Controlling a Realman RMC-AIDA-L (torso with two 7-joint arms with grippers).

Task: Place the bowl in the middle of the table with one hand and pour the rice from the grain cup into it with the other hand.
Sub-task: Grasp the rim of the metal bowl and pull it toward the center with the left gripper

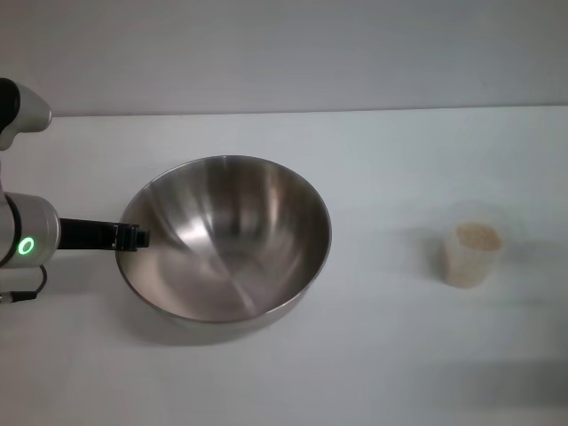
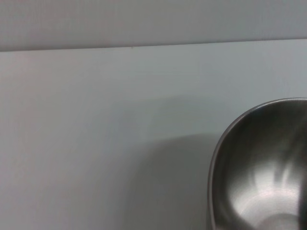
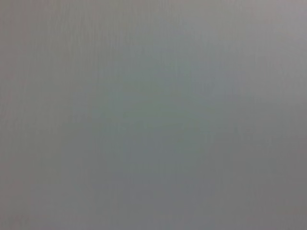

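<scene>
The large stainless-steel bowl rests on the white table, left of the middle, and its inside holds nothing. My left gripper comes in from the left and is closing on the bowl's left rim. The left wrist view shows part of the bowl and bare table. The small clear grain cup stands upright to the right of the bowl, well apart from it, filled with pale rice. My right gripper is out of view, and its wrist view shows only a plain grey surface.
The table's far edge runs across the back against a plain wall. Bare tabletop lies between the bowl and the cup and along the front.
</scene>
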